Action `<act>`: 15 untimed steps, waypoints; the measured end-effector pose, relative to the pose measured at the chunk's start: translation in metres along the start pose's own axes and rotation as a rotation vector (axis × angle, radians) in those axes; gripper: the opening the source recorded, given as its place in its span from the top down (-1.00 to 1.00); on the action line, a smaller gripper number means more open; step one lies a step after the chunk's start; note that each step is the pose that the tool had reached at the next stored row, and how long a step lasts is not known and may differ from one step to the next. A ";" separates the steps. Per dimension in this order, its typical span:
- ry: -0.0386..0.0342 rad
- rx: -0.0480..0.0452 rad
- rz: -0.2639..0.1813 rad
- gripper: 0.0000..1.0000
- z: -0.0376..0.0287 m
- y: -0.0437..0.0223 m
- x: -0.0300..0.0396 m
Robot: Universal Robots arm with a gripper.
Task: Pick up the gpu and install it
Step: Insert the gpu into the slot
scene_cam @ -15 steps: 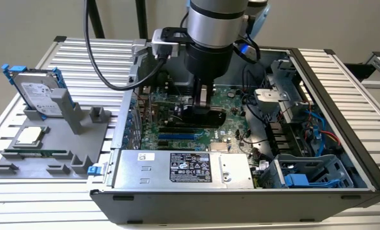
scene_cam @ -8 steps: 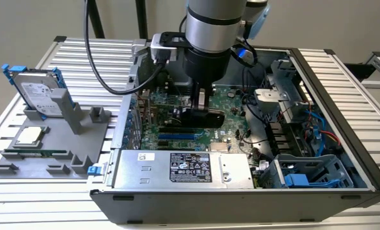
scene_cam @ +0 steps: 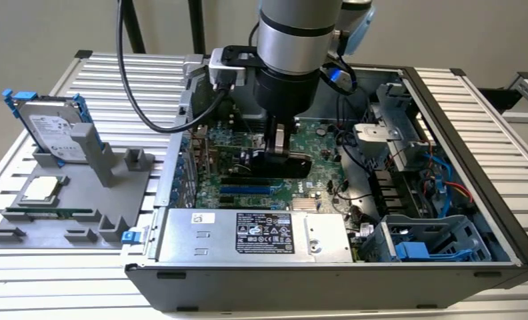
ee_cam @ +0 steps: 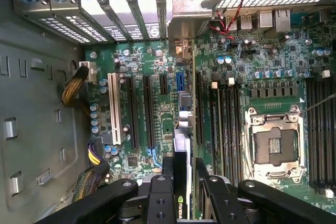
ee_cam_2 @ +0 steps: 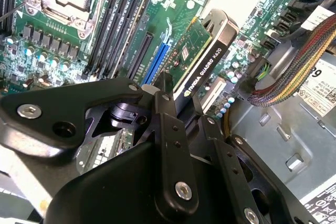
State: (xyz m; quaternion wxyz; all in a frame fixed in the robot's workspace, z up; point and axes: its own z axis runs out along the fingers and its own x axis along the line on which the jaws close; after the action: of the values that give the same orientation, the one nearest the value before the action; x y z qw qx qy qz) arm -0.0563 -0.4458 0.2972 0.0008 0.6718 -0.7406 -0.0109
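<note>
My gripper (scene_cam: 279,141) is inside the open computer case (scene_cam: 477,167), shut on the gpu (scene_cam: 280,164). The gpu is a green card with a black cooler block. In the second wrist view the gpu (ee_cam_2: 206,51) stands on edge between my fingers (ee_cam_2: 164,109), just beside the blue expansion slot (ee_cam_2: 160,61) of the motherboard (ee_cam_2: 47,51). In the first wrist view the gpu (ee_cam: 181,140) runs edge-on from my gripper (ee_cam: 185,167) toward the rear slot brackets (ee_cam: 131,3). I cannot tell whether its lower edge touches a slot.
A grey fixture (scene_cam: 69,200) at the exterior view's left holds a hard drive in a blue frame (scene_cam: 55,130), a processor chip (scene_cam: 40,189) and a memory stick (scene_cam: 51,213). Inside the case are the power supply (scene_cam: 246,233), cable bundles (ee_cam_2: 289,61) and an empty processor socket (ee_cam: 275,148).
</note>
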 end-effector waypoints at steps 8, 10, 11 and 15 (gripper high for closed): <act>-0.0001 0.0000 0.000 1.00 0.0037 0.0011 0.0002; 0.0001 0.0000 0.000 1.00 0.0037 0.0011 0.0002; 0.0001 -0.0001 0.000 1.00 0.0037 0.0011 0.0002; 0.0001 -0.0001 0.000 1.00 0.0039 0.0011 0.0002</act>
State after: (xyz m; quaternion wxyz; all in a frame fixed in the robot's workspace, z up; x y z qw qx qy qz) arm -0.0575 -0.4458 0.2933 0.0009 0.6719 -0.7405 -0.0109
